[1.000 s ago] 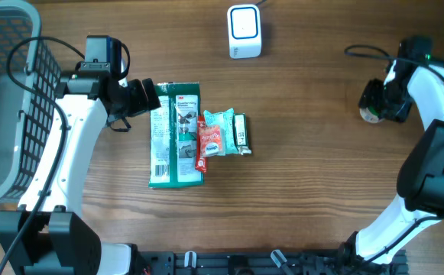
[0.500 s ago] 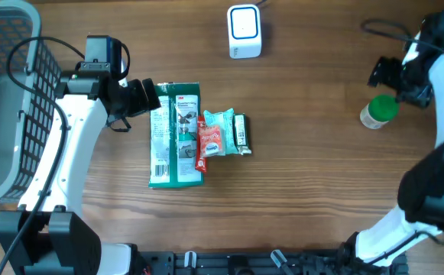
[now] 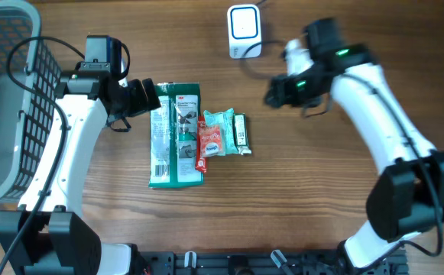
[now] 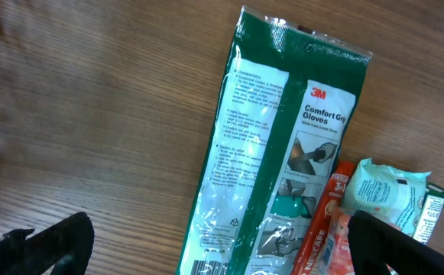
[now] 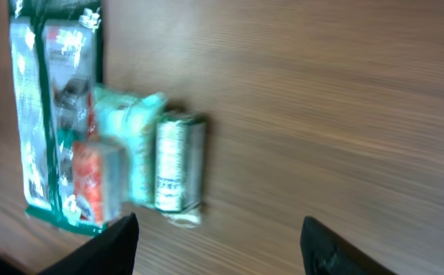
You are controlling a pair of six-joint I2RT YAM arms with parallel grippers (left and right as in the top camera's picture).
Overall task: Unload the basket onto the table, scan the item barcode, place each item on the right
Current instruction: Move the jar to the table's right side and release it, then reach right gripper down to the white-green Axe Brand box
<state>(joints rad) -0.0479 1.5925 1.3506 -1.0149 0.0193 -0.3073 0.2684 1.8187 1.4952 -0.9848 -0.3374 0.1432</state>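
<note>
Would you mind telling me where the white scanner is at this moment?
In the overhead view, the white scanner stands at the table's far edge, near the middle, beyond the gloves pack.

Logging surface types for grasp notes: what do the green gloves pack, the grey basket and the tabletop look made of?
Gloves pack: glossy plastic film, judging by its sheen and crimped top edge.
Basket: grey plastic or coated wire with an open mesh wall; I cannot tell which.
Tabletop: wood or wood-look laminate, fairly matte, with visible grain lines.

Matt wood-grain table (image 3: 321,206); glossy plastic gloves packet (image 4: 275,153); the blurred small wrapper (image 5: 177,164) looks possibly foil.
</note>
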